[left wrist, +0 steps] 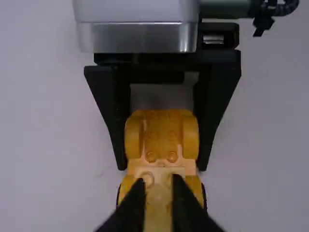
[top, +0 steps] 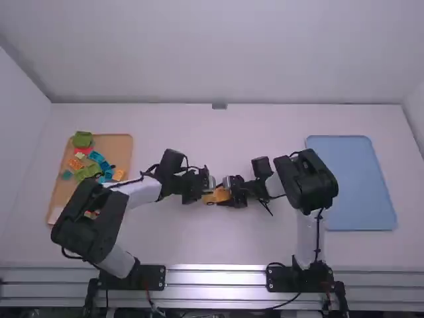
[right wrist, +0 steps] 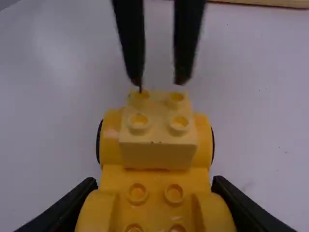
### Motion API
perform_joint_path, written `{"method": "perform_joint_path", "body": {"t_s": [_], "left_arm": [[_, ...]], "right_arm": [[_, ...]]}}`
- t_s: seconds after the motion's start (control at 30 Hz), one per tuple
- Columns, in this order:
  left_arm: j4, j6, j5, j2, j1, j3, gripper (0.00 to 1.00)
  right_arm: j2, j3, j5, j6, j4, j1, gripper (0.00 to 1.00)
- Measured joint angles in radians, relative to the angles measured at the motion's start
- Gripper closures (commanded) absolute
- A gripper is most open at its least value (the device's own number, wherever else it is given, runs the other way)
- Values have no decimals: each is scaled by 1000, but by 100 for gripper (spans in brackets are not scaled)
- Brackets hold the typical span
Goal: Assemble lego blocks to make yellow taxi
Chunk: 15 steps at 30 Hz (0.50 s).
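- Well, the right gripper (top: 230,192) has its fingers closed in on both sides of the yellow car base (right wrist: 154,179), pinching it around a pair of rounded side pieces.
- Just ahead of the right gripper's pinch, a pale yellow block (right wrist: 158,154) sits on the car base, its four studs facing up, between two more rounded yellow sides that each have a black edge.
- At the block's other end is the left gripper (top: 201,188), facing the right one. Its fingers stand a little apart, tips close to the far pair of studs; whether they touch the block I can't tell.
- Well apart from both grippers, out past the left one on its own arm's side, is a tan tray (top: 112,142) with loose pieces: a green one (top: 83,138) at its far end, then a red one (top: 83,150), blue ones (top: 96,157) and orange ones. The left arm (top: 126,262) crosses over part of it.
- Away from the right gripper, beyond its own arm, lies a blue tray (top: 348,185).
- Farthest ahead of both grippers, a small grey piece (top: 219,106) sits at the table's far edge.
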<state>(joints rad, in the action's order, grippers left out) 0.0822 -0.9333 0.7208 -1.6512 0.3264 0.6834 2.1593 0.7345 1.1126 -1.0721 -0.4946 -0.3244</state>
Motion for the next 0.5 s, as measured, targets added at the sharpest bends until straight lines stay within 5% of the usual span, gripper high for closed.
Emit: {"method": "perform_joint_path", "body": {"t_s": [0.5], "left_arm": [[133, 36, 77, -111, -2, -15, 98]], "right_arm": [[0, 0, 0, 4, 0, 3, 42]]}}
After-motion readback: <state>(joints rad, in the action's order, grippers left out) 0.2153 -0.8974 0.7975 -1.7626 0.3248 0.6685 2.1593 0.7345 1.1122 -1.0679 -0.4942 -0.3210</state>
